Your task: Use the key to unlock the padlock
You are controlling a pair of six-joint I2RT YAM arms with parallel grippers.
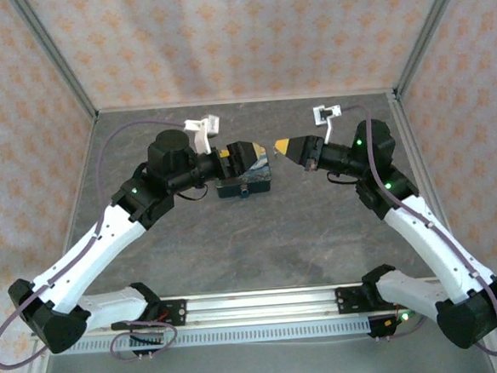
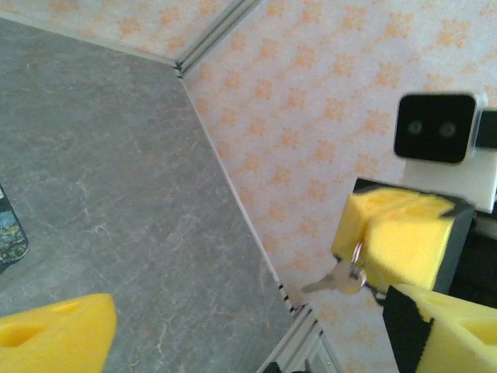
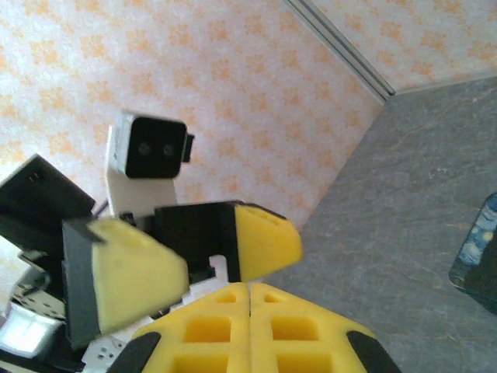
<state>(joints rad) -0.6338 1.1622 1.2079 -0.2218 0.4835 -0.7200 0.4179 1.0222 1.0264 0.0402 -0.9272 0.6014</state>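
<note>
Grey table [image 1: 261, 237], patterned walls. Right gripper [image 1: 287, 146] is pressed together on the key [image 2: 335, 281], held in mid-air at far centre. Left gripper [image 1: 250, 152] is spread, facing it, near the blue tin [image 1: 244, 185]. My read: key secured; insertion and turn left to do.

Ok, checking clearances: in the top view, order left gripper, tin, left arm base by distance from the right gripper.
1. left gripper, facing it, and tin, lower left: too close to call.
2. left arm base, far left, near edge.
</note>
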